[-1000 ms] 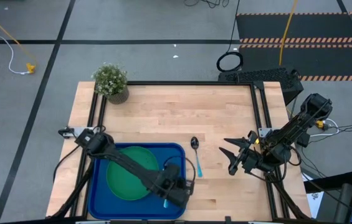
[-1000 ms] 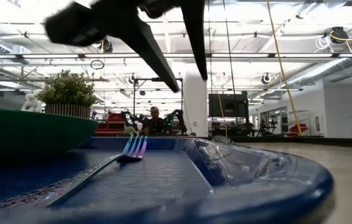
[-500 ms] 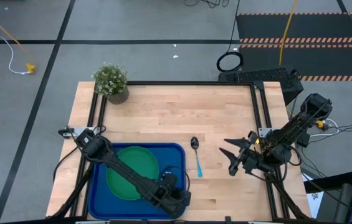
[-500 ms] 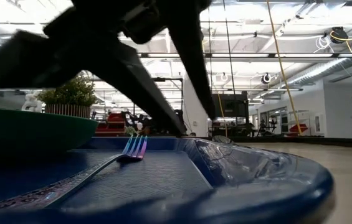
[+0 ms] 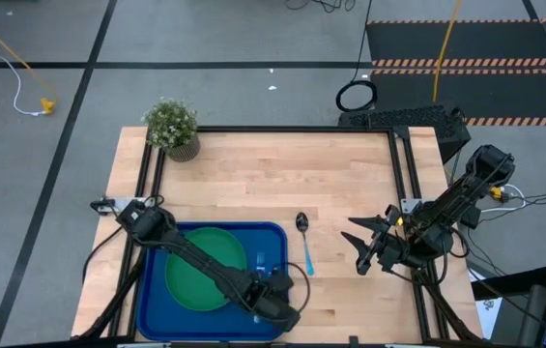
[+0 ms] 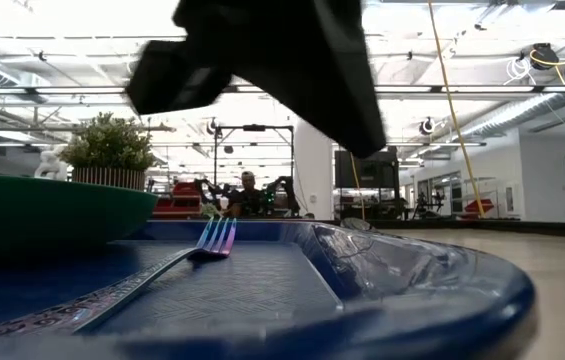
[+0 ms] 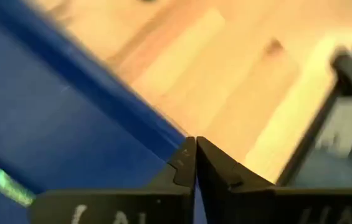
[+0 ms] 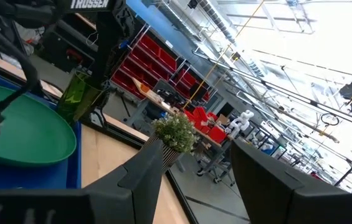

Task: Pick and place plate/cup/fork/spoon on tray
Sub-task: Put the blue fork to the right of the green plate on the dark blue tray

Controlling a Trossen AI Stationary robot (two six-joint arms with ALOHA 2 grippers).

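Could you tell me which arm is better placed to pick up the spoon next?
Probably the right. Its claw hangs open just beside the spoon on the bare table, while the left claw is shut over the tray corner.

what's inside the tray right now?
The tray holds the plate and the fork. The cup shows by the plate in the right wrist view. The left arm covers part of the tray.
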